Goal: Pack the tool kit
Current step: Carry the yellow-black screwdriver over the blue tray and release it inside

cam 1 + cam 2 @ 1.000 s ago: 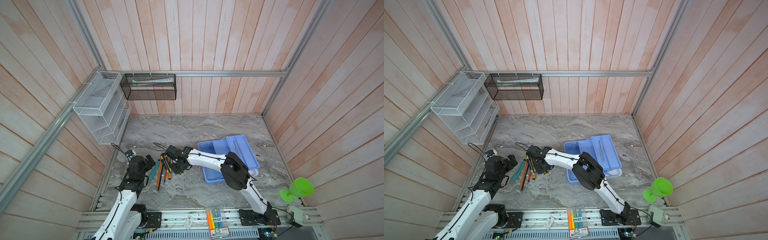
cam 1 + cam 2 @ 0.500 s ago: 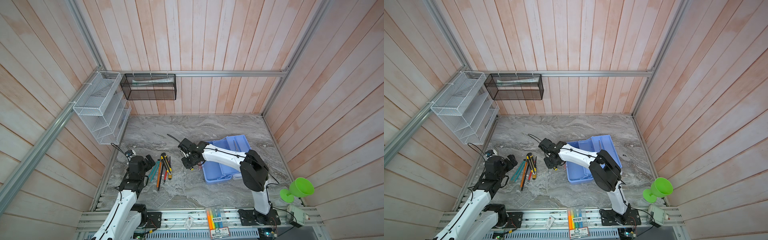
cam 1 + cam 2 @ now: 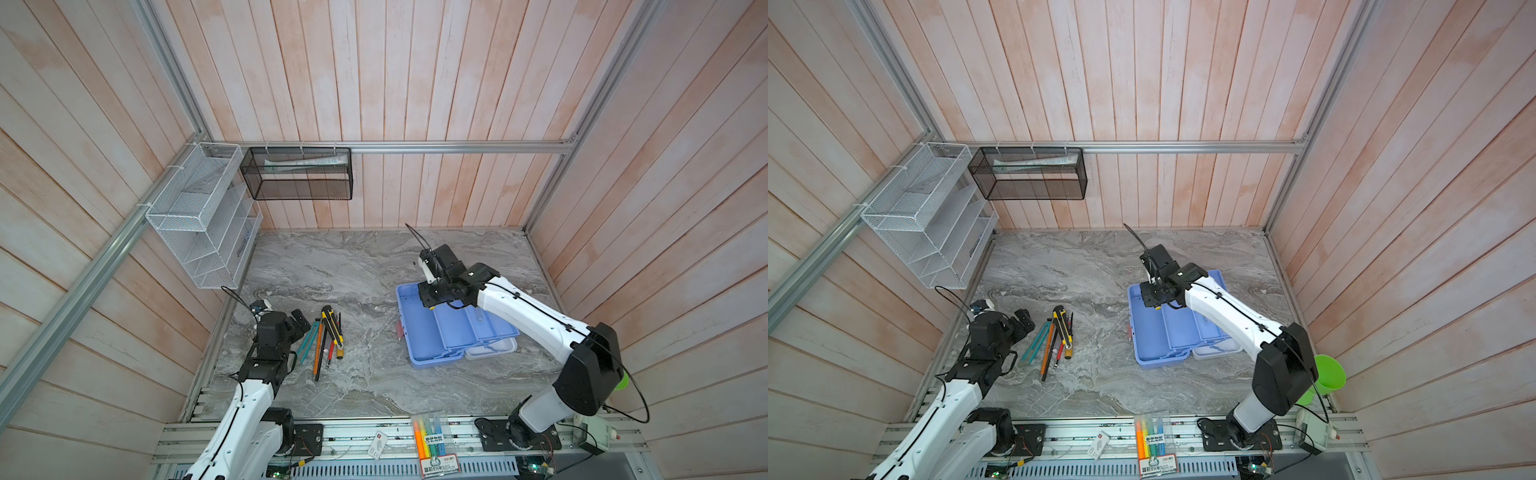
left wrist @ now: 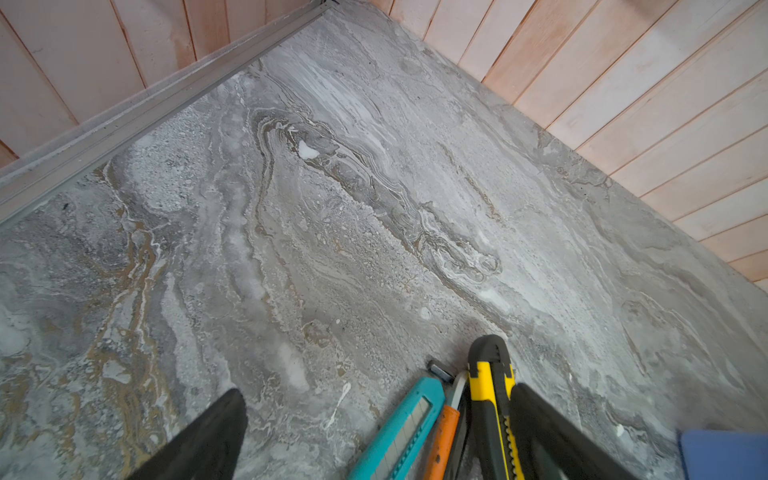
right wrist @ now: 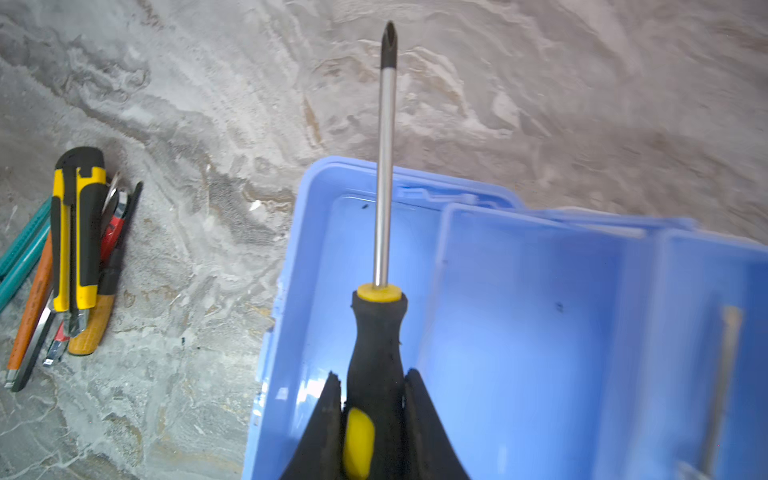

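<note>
Lowering the screwdriver [image 5: 376, 332] into the tool kit [image 5: 291, 257] next, are we? Our right hand [image 5: 372, 376] is clamped on its handle above the deep bay, and the case lies open toward the desk's right edge.

Yes, but its tip overhangs the far rim, so we draw back first. Our left hand [image 4: 378, 395] hovers, spread wide, by the loose tools [image 3: 328, 336] near the left edge.

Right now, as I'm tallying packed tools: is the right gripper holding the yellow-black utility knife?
No, the right gripper is shut on a screwdriver over the blue case; the utility knife lies on the table.
</note>
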You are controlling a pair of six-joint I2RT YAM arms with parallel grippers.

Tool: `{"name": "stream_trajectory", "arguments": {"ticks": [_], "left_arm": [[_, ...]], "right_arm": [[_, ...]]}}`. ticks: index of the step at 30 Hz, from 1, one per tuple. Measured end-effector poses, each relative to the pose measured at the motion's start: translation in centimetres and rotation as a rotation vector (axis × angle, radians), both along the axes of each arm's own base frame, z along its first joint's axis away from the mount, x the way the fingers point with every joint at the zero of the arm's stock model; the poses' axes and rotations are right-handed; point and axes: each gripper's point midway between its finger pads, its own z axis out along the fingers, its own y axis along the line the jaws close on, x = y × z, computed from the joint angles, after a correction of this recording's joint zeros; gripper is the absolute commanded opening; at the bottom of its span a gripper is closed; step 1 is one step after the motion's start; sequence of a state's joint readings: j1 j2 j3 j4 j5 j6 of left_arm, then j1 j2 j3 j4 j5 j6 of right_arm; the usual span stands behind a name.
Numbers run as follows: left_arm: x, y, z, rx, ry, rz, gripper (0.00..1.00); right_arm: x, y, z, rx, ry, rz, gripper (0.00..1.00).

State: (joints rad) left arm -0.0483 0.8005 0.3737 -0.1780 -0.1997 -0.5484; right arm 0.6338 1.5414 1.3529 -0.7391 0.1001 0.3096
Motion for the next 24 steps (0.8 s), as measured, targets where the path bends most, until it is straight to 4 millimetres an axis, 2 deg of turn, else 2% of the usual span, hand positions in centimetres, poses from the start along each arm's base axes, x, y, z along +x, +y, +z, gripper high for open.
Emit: {"name": "stream_trajectory", "arguments": {"ticks": [5, 10, 19, 24], "left_arm": [[0.0, 0.0, -0.1, -0.003, 0.003, -0.003, 1.0], [0.1, -0.1, -0.4, -0.005, 0.014, -0.005, 1.0], [0.1, -0.1, -0.8, -0.004, 0.028, -0.005, 1.0], [0.1, -0.1, -0.8, -0.004, 0.028, -0.005, 1.0]], "right_arm": [[0.4, -6.7, 2.5, 0.0, -0.07, -0.158, 0.0], [-0.5, -10.0, 2.6, -0.023, -0.082, -0.229, 0.0], [-2.1, -11.6, -1.6, -0.1, 0.003, -0.23, 0.0], [-2.5, -11.8, -2.5, -0.116, 0.021, -0.22, 0.01]]}}
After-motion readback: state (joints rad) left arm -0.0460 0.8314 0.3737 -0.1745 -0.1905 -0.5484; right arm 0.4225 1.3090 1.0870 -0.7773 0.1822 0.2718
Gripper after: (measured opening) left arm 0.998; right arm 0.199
